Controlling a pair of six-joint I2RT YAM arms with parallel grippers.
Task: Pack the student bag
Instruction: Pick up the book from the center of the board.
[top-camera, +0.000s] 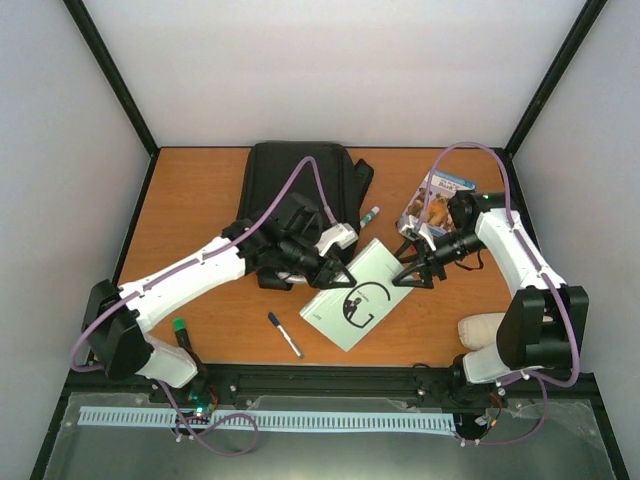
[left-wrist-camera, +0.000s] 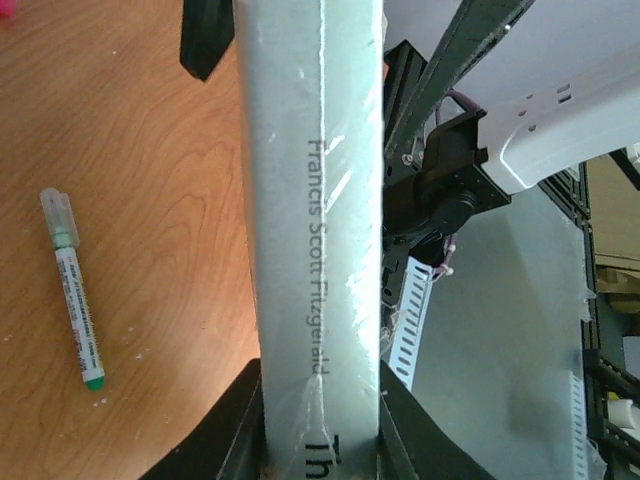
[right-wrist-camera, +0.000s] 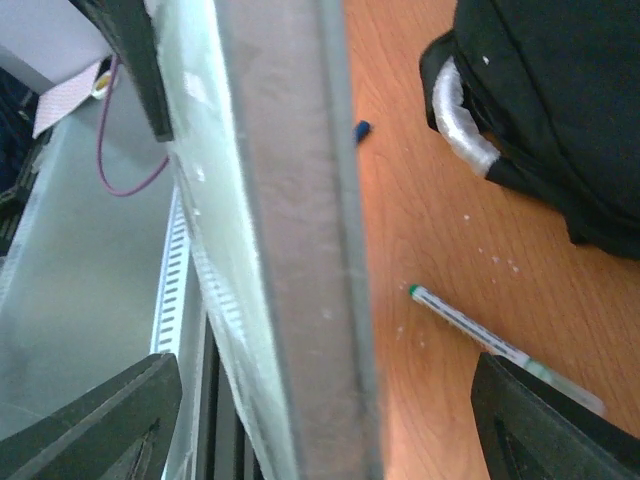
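The black student bag (top-camera: 298, 178) lies at the back middle of the table, and its grey handle (right-wrist-camera: 459, 118) shows in the right wrist view. My left gripper (top-camera: 333, 270) is shut on the spine of a pale green book (top-camera: 362, 296), which it holds tilted above the table. The spine runs up between its fingers in the left wrist view (left-wrist-camera: 315, 200). My right gripper (top-camera: 411, 271) is open at the book's right side. Its fingers (right-wrist-camera: 110, 420) stand wide apart on either side of the book's edge (right-wrist-camera: 290, 230), not touching it.
A green-tipped marker (top-camera: 369, 215) lies between the bag and the book. A blue pen (top-camera: 285, 334) lies near the front. A snack packet (top-camera: 432, 200) is at the back right. A beige pouch (top-camera: 481, 330) sits by the right arm base. A green-capped item (top-camera: 180, 328) is front left.
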